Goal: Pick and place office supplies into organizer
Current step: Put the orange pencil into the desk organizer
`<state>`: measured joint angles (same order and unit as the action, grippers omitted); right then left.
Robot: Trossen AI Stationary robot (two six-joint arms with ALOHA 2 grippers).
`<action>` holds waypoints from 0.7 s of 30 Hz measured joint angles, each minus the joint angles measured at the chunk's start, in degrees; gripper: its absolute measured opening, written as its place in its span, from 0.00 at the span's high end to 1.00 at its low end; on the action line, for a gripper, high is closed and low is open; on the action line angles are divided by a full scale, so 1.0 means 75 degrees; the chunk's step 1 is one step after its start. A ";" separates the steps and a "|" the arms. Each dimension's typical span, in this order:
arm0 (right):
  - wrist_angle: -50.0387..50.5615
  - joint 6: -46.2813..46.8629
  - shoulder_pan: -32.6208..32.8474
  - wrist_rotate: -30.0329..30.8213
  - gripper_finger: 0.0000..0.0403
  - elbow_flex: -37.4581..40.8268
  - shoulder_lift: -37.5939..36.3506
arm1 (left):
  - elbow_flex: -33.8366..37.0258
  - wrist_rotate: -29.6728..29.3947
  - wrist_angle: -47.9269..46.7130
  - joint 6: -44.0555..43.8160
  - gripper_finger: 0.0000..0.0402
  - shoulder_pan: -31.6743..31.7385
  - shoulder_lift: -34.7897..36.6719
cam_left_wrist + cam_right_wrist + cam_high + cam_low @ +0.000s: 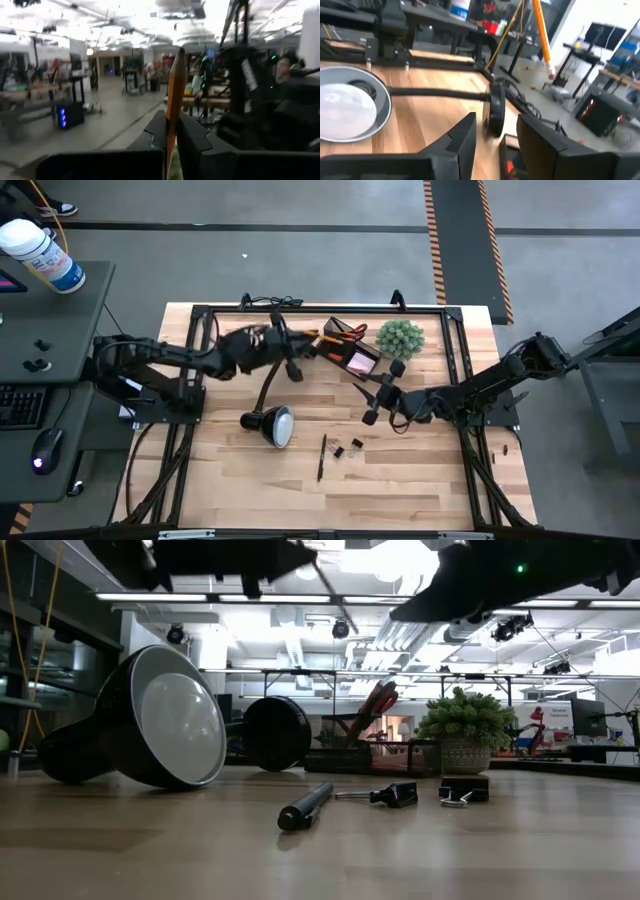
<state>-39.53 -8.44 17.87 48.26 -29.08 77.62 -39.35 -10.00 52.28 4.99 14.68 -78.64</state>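
We see a worktop of pale, matt wood planks. The desk lamp looks like glossy black metal with a smooth white lining. The pencil shows orange-painted wood, and the pen beside the lamp looks like matt black plastic.

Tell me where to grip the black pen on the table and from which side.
Grip the pen at mid-barrel, from straight above. It lies flat on the table, running near to far, so the fingers should close across it from left and right. The binder clips sit close on its right, so keep the opening narrow.
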 joint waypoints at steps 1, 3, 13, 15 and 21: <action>0.0105 0.0134 -0.0020 -0.0016 0.68 0.0000 0.0000 | 0.0000 0.0204 -0.0045 -0.0095 1.00 0.0230 -0.0025; 0.0301 0.0380 -0.0048 -0.0101 0.69 0.0000 0.0000 | -0.0119 0.0530 -0.0100 -0.0196 1.00 0.0636 -0.0118; 0.0962 0.1140 -0.0097 -0.0272 0.70 0.0000 0.0000 | -0.2407 0.1150 -0.3071 0.0648 1.00 0.1415 -0.1313; 0.1083 0.1287 -0.0078 -0.0272 0.70 0.0000 0.0000 | -0.2931 0.0972 -0.3802 0.1068 1.00 0.1412 -0.1610; 0.1362 0.1499 -0.0036 -0.0365 0.70 0.0000 0.0000 | -0.3822 0.0672 -0.4882 0.1741 1.00 0.1414 -0.2518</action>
<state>-29.32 2.80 17.60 45.52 -29.08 77.62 -68.02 -4.96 15.67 18.04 25.29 -97.53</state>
